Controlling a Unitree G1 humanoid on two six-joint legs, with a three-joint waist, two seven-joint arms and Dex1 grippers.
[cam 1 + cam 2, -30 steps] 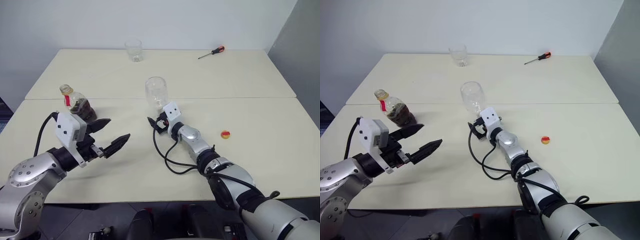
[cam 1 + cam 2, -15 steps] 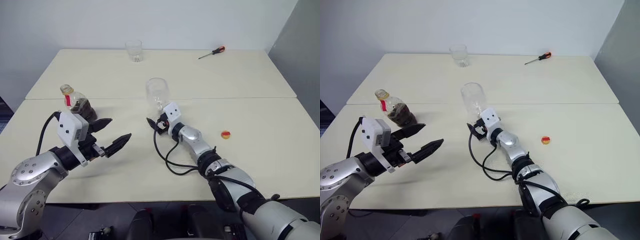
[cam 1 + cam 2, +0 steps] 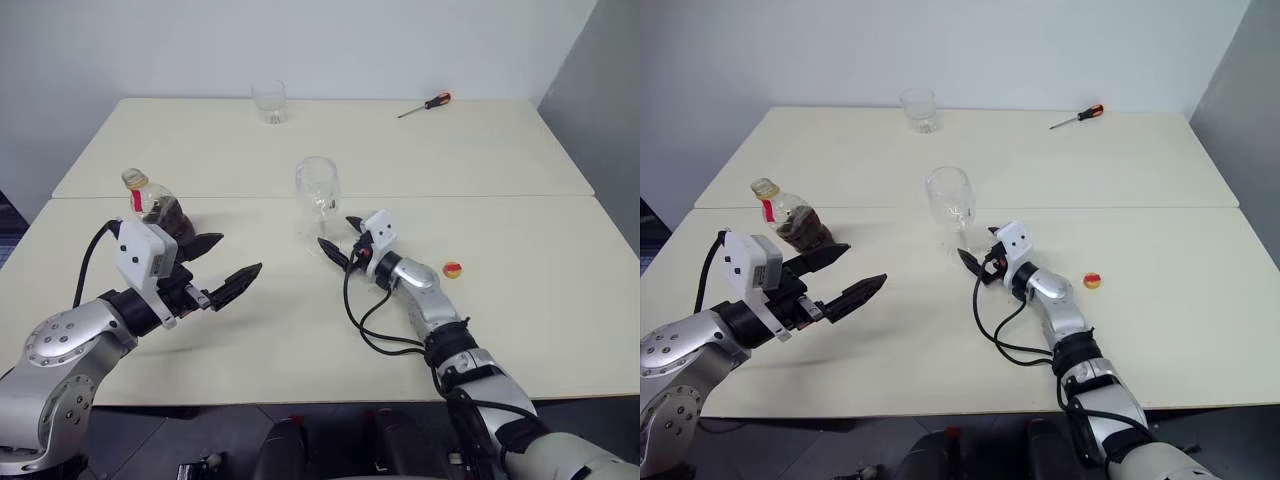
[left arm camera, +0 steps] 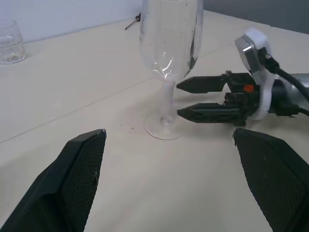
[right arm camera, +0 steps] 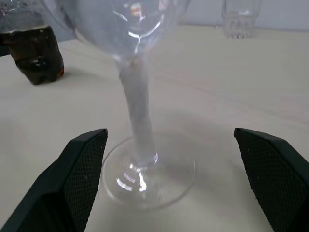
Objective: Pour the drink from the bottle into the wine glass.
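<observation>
1. Table (image 3: 500, 160): pale cream top, a seam running across its middle.
2. Wine glass (image 3: 317, 190): clear, stemmed, upright on the table just forward of the seam, near the centre. Bowl looks empty. Foot flat on the surface, seen close in the right wrist view (image 5: 147, 176).
3. Bottle (image 3: 155, 208): small, squat, clear plastic with a red neck label, upright at the robot's left, well apart from the wine glass. No cap on its mouth.
4. Drink (image 3: 802, 229): dark brown liquid filling the lower part of the bottle.
5. Cap (image 3: 452, 268): yellow and red, lying on the table to the right of the right gripper.
6. Left gripper (image 3: 220, 265): fingers spread wide apart, holding nothing, raised just in front of the bottle and pointing toward the wine glass.
7. Right gripper (image 3: 340, 240): fingers apart, empty, low over the table just beside the glass's foot, tips aimed at the stem without touching it.
8. Tumbler (image 3: 268, 101): short, clear, at the far edge.
9. Screwdriver (image 3: 423, 104): red and black handle, far right of the table.
</observation>
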